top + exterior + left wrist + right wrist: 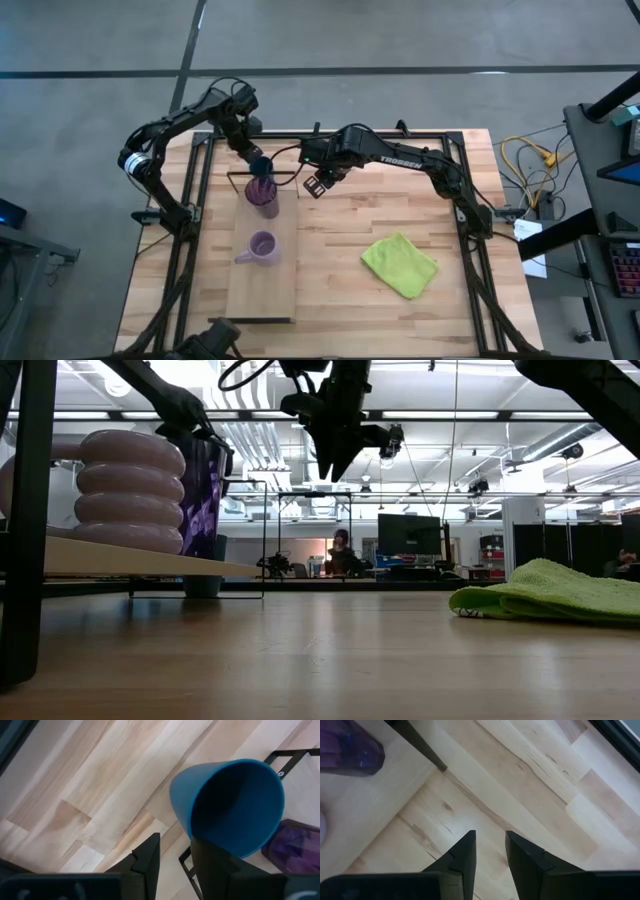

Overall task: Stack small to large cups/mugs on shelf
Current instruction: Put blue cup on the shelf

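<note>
The small dark blue cup (261,166) is on the table below my left gripper (255,158), just behind the tall purple tumbler (263,195). The tumbler stands upright on the far end of the light wooden shelf (270,290). The lilac mug (262,247) stands on the shelf nearer the front, its handle toward the table's left. In the low view the mug (130,485) fills the left and the tumbler (205,490) stands behind it. My right gripper (318,184) hangs open and empty above the table, right of the tumbler. My left gripper is about to grip the blue cup by its wall at the rim (189,834). One finger (215,857) appears to be inside the mouth and the other (147,854) outside. The cup is upright on the table, its mouth toward the wrist camera, behind the tumbler (295,840).
A green cloth (400,263) lies on the table's right half, also in the low view (545,590). The shelf's dark bracket (417,742) runs beside the tumbler (347,747). Bare tabletop lies between the shelf and the cloth.
</note>
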Robot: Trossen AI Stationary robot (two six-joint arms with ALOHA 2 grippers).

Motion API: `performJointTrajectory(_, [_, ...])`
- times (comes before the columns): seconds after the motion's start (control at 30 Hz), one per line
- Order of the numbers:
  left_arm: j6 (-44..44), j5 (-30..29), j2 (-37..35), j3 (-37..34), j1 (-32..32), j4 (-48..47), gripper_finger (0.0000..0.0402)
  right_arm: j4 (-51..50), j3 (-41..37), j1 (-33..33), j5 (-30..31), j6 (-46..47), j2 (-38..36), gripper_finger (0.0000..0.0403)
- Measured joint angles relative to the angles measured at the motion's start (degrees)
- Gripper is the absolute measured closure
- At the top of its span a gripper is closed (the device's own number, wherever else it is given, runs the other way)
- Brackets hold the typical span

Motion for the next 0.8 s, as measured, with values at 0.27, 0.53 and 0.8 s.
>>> performJointTrajectory(0.27, [0.0,2.8,0.0,-0.8,0.0,1.6,0.0307,0.0,0.0,0.0,0.0,1.6,0.0,0.0305])
performJointTrajectory(0.53, [-0.4,2.8,0.0,-1.5,0.0,4.4,0.0307,0.0,0.0,0.0,0.0,1.6,0.0,0.0305])
performJointTrajectory(0.8, [-0.6,3.0,0.0,-4.3,-0.1,5.2,0.0307,0.3,0.0,0.2,0.0,2.2,0.0,0.0305])
